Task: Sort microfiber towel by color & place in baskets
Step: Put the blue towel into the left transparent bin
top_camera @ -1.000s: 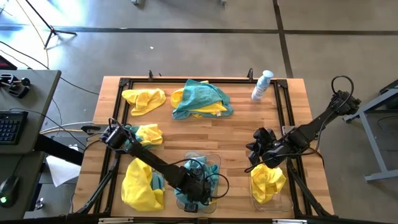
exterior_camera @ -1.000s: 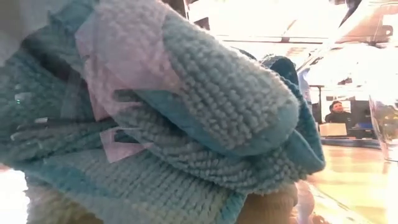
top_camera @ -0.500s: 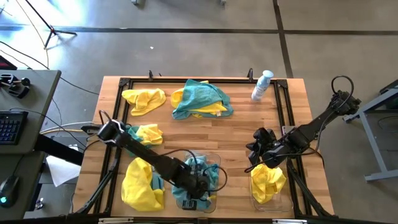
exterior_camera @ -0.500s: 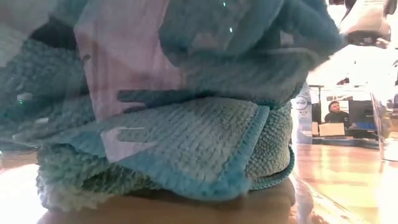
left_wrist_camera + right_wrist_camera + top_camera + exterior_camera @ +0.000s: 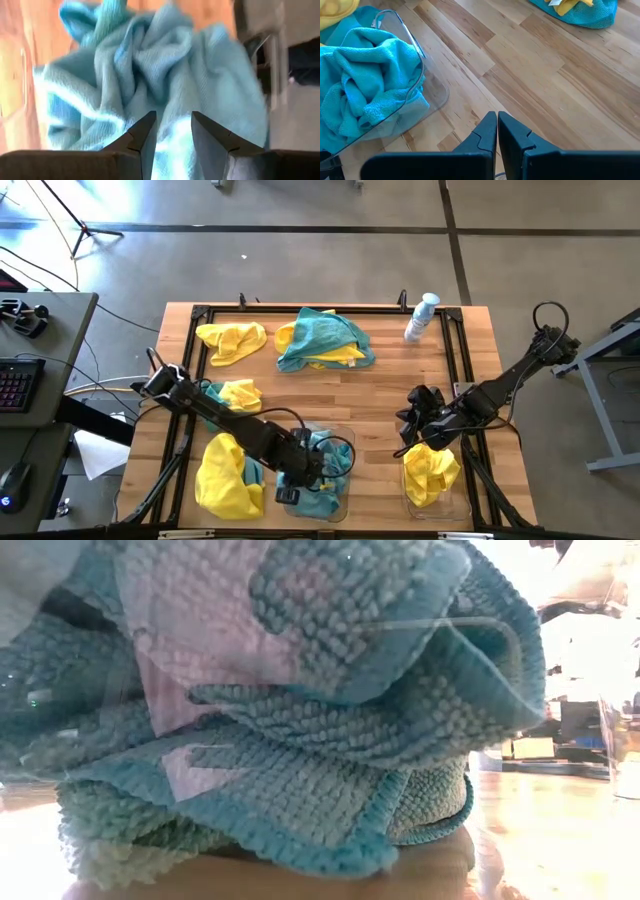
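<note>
High view, left claw (image 5: pixel 290 493) spread just above teal towels (image 5: pixel 325 470) heaped in near-centre basket (image 5: pixel 338 502), gripping nothing, right claw (image 5: pixel 408 423) pressed together, empty, beside yellow towel (image 5: pixel 430 470) in right basket (image 5: pixel 448 502), further towels loose on surface (image 5: pixel 400 380).

Colour rundown: the towels are either teal (image 5: pixel 322 338) or bright yellow (image 5: pixel 231 340), and the teal ones have a nubby weave with a darker teal edge (image 5: pixel 300 840). The bins (image 5: pixel 438 500) are clear plastic, one stuffed with teal (image 5: pixel 325 465) and one with yellow (image 5: pixel 430 472). Table (image 5: pixel 400 385) is light wood planks with a black frame, arms are dark, and the spray bottle (image 5: pixel 421 317) is white and blue.
</note>
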`<state>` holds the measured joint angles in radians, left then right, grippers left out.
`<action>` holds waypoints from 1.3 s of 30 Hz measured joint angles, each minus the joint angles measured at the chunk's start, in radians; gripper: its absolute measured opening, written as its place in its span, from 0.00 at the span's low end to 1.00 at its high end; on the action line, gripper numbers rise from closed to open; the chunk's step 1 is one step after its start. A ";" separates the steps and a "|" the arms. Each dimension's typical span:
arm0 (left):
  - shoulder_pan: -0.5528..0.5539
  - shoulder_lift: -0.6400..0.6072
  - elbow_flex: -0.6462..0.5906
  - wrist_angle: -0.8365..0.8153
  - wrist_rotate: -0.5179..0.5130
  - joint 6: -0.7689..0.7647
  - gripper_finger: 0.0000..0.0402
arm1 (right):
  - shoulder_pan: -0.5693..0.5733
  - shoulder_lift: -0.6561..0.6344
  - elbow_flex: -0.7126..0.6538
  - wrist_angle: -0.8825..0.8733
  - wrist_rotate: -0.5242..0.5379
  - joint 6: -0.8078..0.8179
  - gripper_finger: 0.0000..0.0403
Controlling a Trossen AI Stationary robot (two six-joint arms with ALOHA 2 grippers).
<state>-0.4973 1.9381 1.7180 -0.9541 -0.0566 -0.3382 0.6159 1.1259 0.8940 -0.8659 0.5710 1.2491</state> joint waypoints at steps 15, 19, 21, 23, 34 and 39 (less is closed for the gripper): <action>0.004 0.209 0.000 -0.011 0.023 -0.034 0.28 | 0.000 0.000 0.000 -0.001 0.000 0.000 0.03; 0.015 0.245 0.003 -0.009 0.056 -0.035 0.28 | 0.000 0.000 0.000 -0.001 0.000 0.000 0.03; 0.021 0.254 0.004 -0.008 0.072 -0.035 0.27 | 0.000 0.001 0.000 -0.001 -0.001 0.000 0.03; 0.023 0.256 0.004 -0.007 0.080 -0.046 0.27 | 0.000 0.001 0.000 -0.001 -0.001 0.000 0.03; 0.037 0.165 -0.001 -0.015 0.063 -0.139 0.27 | 0.000 0.001 0.000 -0.005 -0.002 -0.055 0.03; 0.047 0.103 -0.001 -0.016 0.063 -0.167 0.27 | 0.000 0.001 0.000 -0.005 -0.002 -0.054 0.03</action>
<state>-0.4507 2.0416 1.7172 -0.9697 0.0063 -0.5055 0.6159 1.1267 0.8940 -0.8707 0.5686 1.1951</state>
